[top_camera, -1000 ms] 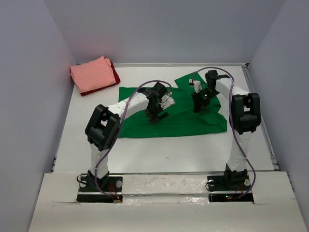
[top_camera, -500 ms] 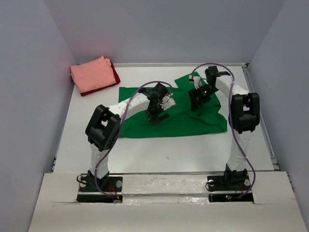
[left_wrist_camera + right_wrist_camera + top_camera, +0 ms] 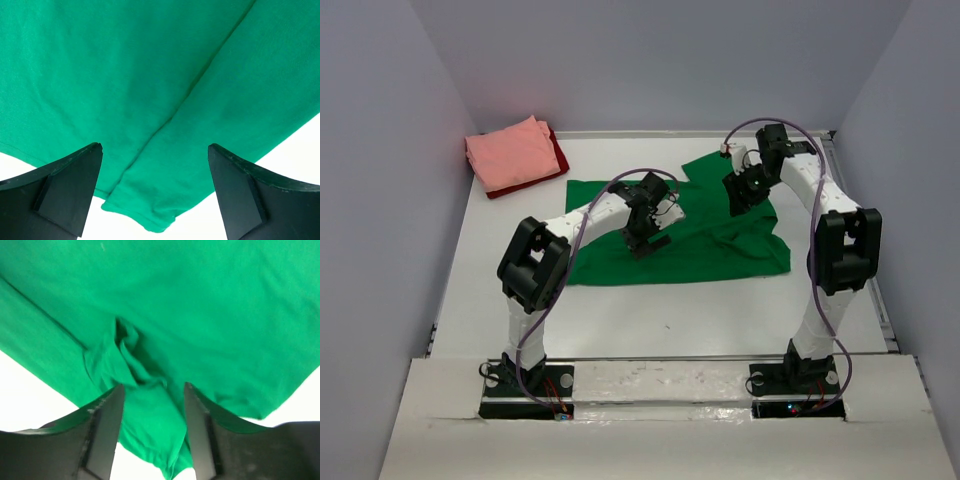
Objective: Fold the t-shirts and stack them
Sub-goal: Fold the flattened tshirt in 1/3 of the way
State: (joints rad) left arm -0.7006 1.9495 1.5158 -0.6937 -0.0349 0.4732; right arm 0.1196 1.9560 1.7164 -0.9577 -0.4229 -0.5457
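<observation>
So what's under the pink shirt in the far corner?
A dark red t-shirt lies under the pink t-shirt; only a thin strip along two sides shows. The rest is covered.

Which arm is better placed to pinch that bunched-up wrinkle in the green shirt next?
Right, probably. The right gripper stands open just at the wrinkle in the green t-shirt; the left gripper hovers open over smoother cloth.

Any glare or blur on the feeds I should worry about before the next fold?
Top external: even, soft light, sharp, no glare on the green t-shirt. Left wrist: cloth sharp, bare table blown out white. Right wrist: same white clipping, a dark shadow in the bunched fold by the right pincer.
</observation>
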